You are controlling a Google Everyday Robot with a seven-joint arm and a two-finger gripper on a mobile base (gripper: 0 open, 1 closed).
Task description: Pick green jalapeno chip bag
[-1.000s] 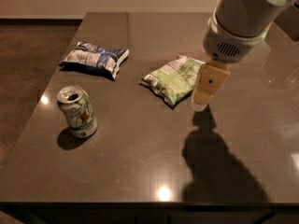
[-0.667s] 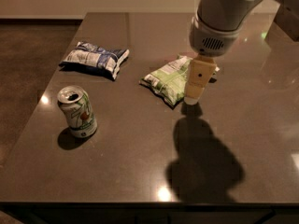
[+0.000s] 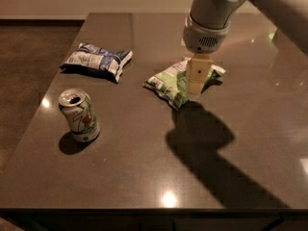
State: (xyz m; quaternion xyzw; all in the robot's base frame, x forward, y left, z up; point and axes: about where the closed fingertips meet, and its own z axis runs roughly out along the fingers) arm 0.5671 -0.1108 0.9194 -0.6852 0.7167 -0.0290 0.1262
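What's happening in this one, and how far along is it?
A one-armed robot is going for the green jalapeno chip bag, which lies flat on the dark table. Its pincer points down over the right part of that bag; whether it touches the bag cannot be told from this view. The bag is not yet lifted. A blue-and-white chip bag lies to the left, and an opened soda can stands nearer the front-left edge, both apart from the arm.
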